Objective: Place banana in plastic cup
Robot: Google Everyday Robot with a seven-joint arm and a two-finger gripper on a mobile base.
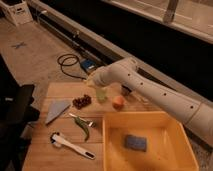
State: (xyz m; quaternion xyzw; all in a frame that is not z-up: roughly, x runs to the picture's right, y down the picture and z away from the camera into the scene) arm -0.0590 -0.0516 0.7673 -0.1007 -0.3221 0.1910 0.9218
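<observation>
nearest us on the wooden worktop (42, 159), a white-handled utensil (70, 146) lies at a slant, handle running towards the near right. right of it sits the big yellow tub (142, 116), filling the near right corner, and there's a blue sponge (135, 142) flat on its floor. a step further back, the curved green pepper (83, 128) lies just left of the tub's far left corner. over to the left, a grey wedge-shaped piece (56, 110) rests by the worktop's edge.

moving on to the middle: a dark cluster of grapes (81, 101), then the plastic cup (101, 94) standing upright just to their right, and an orange fruit (118, 102) right of the cup, near it but apart.

now the arm (150, 90), white, reaching in from the right and across the far side of the tub. its tool (93, 79) hangs above the worktop's far edge, just above and slightly left of the cup. the tool is closed, and the banana (90, 80) shows as a pale yellow stub pinched at its tip, held up in the air, not in the cup.

beyond the worktop, a black cable (70, 65) lies coiled on the floor (30, 45), and a white box (17, 12) sits in the far left corner.
</observation>
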